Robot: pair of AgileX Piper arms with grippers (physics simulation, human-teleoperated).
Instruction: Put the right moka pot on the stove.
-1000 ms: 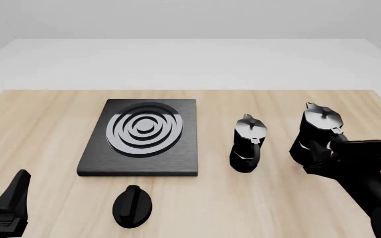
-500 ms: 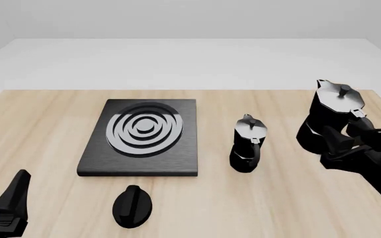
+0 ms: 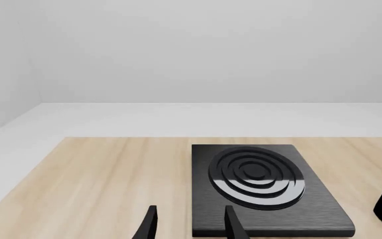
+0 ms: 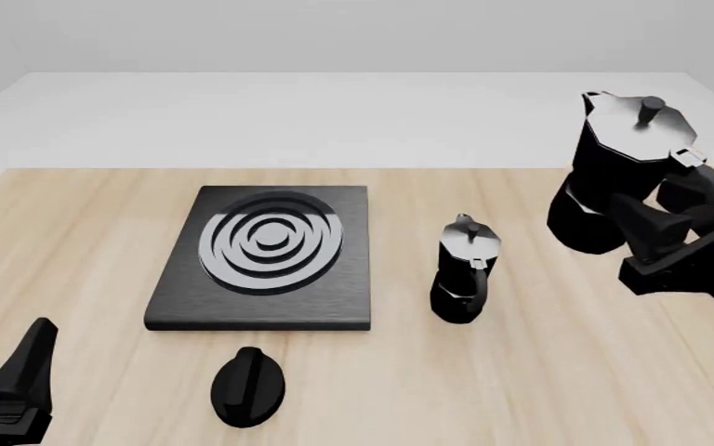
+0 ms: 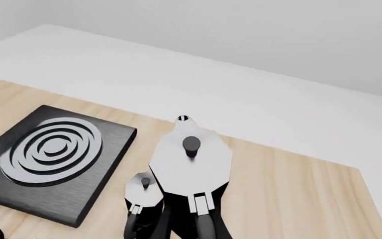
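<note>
Pot surfaces (image 4: 617,177) in right hand (image 4: 667,223) show no writing.

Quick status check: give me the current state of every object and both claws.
right moka pot: lifted off the table, upright, lid closed, held by its handle
right claw: shut on the right moka pot
left claw: open, holding nothing
other moka pot: standing on the table, upright, lid closed
stove: flat on the table, nothing on its rings
black oval knob: lying on the table in front of the stove

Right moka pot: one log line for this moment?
right gripper: shut on right moka pot | pot: airborne | stove: bare | left gripper: idle, jaws apart
</note>
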